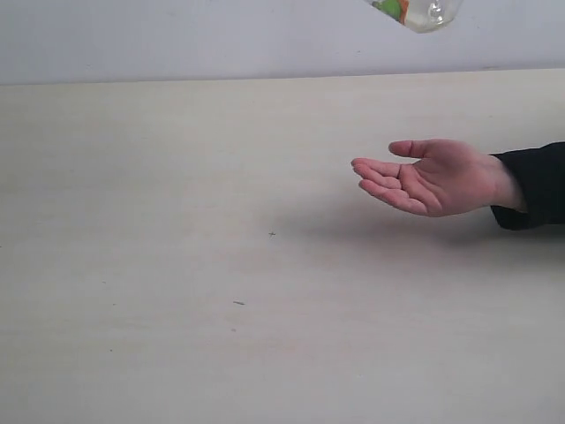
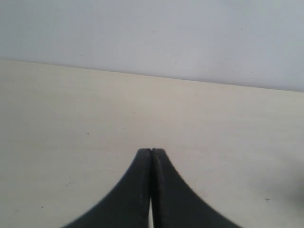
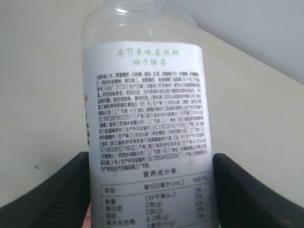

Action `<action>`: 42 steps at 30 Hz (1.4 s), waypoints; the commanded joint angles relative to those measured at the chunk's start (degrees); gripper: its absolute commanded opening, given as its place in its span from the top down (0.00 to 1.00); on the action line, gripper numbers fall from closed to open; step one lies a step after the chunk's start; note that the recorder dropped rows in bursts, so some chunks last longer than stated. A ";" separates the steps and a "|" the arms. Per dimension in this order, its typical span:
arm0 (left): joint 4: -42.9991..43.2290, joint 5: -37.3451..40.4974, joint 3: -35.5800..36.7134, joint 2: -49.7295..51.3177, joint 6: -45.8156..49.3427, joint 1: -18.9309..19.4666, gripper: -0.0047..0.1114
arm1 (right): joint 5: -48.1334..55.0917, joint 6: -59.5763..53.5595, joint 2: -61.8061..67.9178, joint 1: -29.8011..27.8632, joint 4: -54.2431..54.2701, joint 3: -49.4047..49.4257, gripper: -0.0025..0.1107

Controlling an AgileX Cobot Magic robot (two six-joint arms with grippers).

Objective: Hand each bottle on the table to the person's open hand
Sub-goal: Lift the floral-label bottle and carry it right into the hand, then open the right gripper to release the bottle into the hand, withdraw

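Note:
A clear bottle with a white printed label and green marks fills the right wrist view, and my right gripper is shut on it, one black finger pressed to each side. In the exterior view only the bottle's clear end shows at the top edge, held high above the person's open hand. The hand lies palm up over the right part of the table. My left gripper is shut with nothing in it, hanging over bare tabletop. Neither gripper shows in the exterior view.
The person's black sleeve enters from the right edge. A pale wall runs behind the table's far edge. A few small dark specks mark the beige tabletop.

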 commanded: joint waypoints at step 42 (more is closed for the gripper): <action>-0.01 -0.04 0.17 -0.18 -0.04 0.09 0.96 | -30.26 23.73 -22.93 -0.19 -2.90 61.63 0.98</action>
